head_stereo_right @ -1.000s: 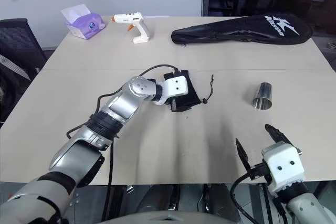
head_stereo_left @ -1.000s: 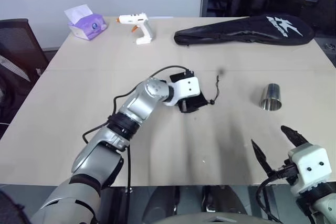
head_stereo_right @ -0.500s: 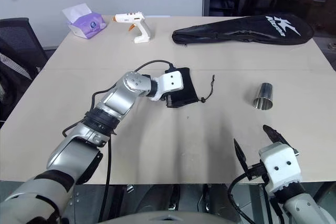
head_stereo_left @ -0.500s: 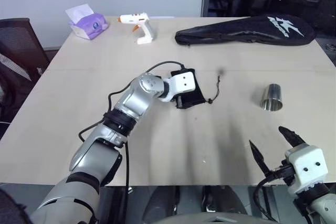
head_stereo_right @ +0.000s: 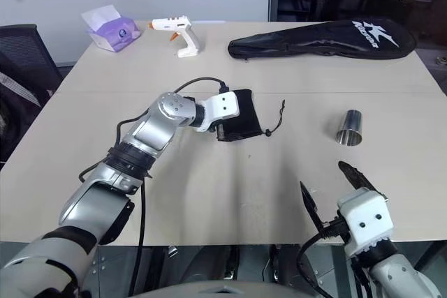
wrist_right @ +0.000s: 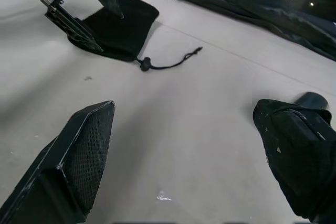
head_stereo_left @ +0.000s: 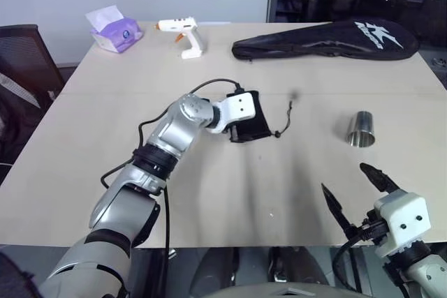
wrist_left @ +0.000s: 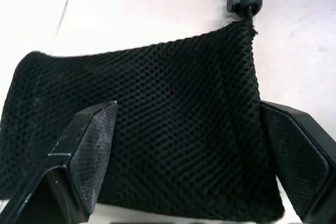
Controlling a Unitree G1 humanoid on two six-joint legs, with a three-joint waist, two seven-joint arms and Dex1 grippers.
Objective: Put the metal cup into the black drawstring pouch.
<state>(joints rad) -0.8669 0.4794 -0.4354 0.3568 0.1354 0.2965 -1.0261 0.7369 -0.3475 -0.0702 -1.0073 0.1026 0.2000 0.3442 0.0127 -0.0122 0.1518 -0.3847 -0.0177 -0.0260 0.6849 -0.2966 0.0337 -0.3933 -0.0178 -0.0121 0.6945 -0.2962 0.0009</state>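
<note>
The black drawstring pouch lies flat near the table's middle, its cord and toggle trailing to the right. My left gripper is at the pouch's left end. In the left wrist view the open fingers stand on either side of the mesh pouch. The metal cup lies on its side on the table, well to the right of the pouch. My right gripper hovers open and holding nothing near the front edge, in front of the cup.
A long black racket bag lies at the back right. A white glue gun and a purple tissue box sit at the back left. A dark chair stands off the table's left side.
My left gripper has shifted a little to the left at the pouch, so more of the pouch shows. The cup has stayed put. The right gripper has drifted slightly left.
</note>
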